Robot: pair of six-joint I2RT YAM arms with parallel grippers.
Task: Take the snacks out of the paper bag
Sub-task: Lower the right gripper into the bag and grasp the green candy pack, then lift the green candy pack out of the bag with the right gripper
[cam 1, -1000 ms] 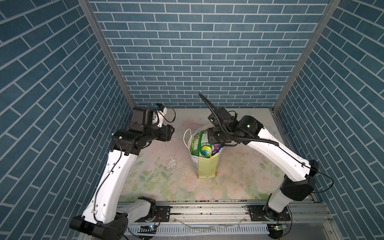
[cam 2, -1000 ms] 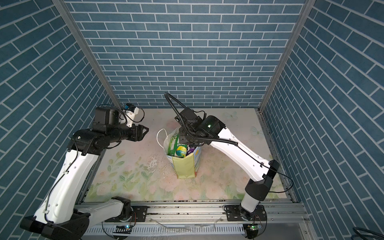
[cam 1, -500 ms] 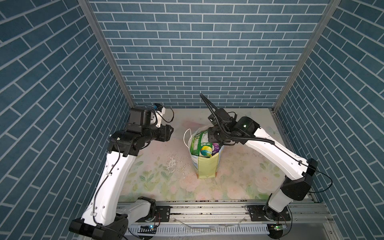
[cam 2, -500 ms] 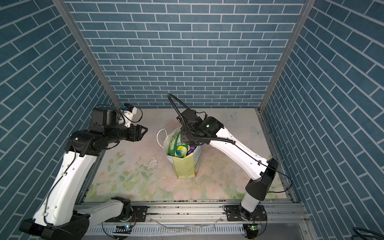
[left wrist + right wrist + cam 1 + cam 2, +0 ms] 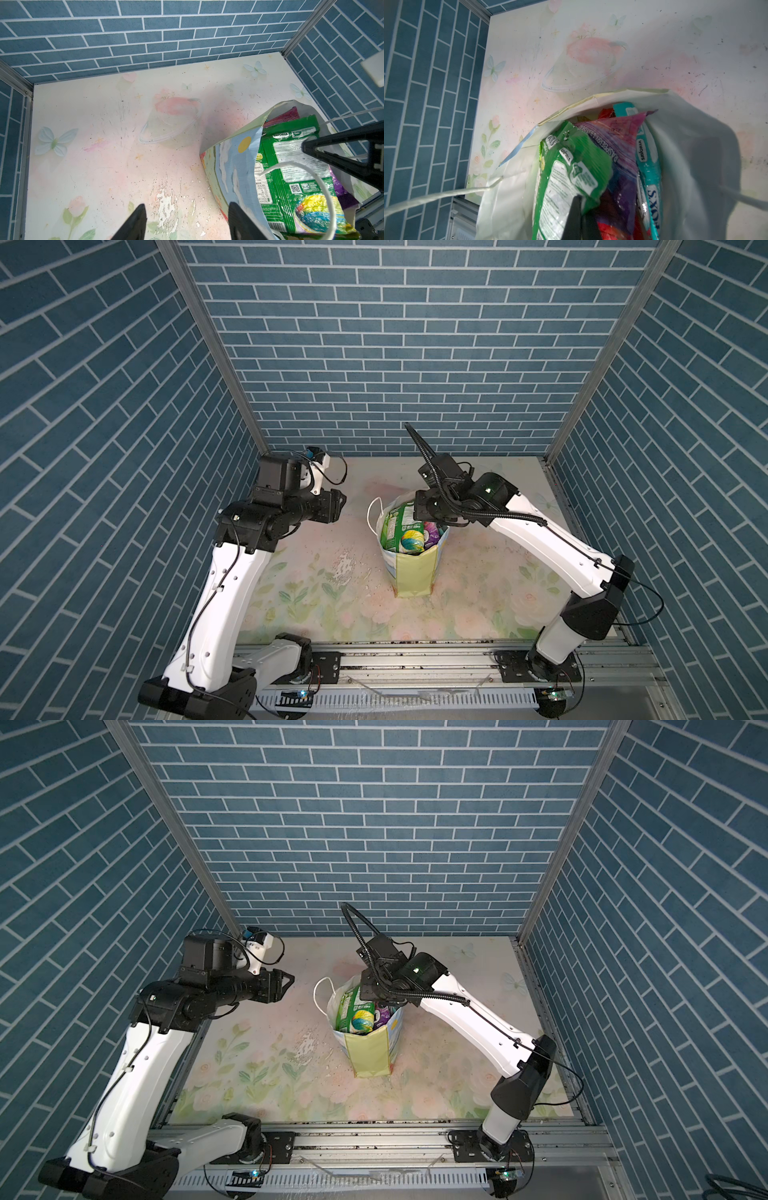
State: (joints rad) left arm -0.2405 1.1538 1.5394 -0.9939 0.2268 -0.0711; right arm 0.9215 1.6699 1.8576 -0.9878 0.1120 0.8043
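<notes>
Right wrist view: my right fingers are pinched shut on the green packet inside the paper bag, mid-frame on the desk. My left fingers gape, empty. All visible snacks sit bagged; none unloaded yet.

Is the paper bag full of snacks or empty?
Full. The paper bag stands upright, its open top crowded with a green packet, a purple pack and a teal pack.
</notes>
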